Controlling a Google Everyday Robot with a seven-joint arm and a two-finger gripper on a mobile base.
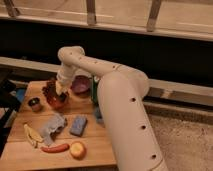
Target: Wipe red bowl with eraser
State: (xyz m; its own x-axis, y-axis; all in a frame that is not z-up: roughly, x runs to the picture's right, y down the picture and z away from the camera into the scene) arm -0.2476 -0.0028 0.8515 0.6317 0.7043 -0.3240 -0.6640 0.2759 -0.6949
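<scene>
A white robot arm reaches down over a wooden surface (95, 142) toward the red bowl (56, 99). The hand (56, 90) sits directly above the bowl, well above its rim; whether it is clamped on anything cannot be told, and the eraser is not visible. Behind the red bowl lies a purple bowl (80, 84); left of it, a metal cup (34, 104); in front, a grey cloth (52, 126) and blue block (78, 125). Wiping likely needs a descent into the bowl.
</scene>
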